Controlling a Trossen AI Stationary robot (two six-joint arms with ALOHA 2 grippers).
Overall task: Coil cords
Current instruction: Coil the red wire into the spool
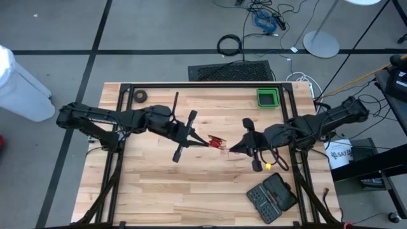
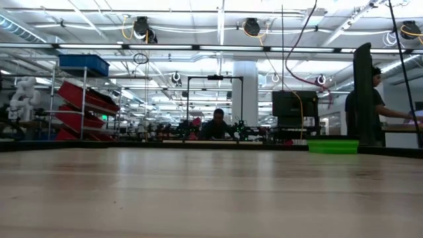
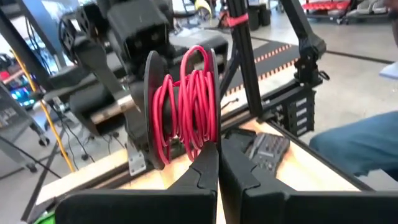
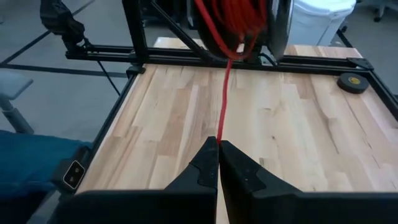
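The reel (image 3: 183, 106), wound with red cord (image 1: 218, 142), is held up over the table's (image 1: 191, 191) middle between both arms; the left gripper (image 3: 219, 163) is clenched at the reel's rim, apparently gripping it; the right gripper (image 4: 218, 153) is pinched shut on the cord's free run, which stretches taut to the reel. Winding is judged under way, most cord being already coiled; the next move calls for the strand to be fed round the reel under tension, without slipping off. A tag near the table's right edge is partly legible, reading "SAT".

Reel (image 1: 218, 142) between both tools, seemingly
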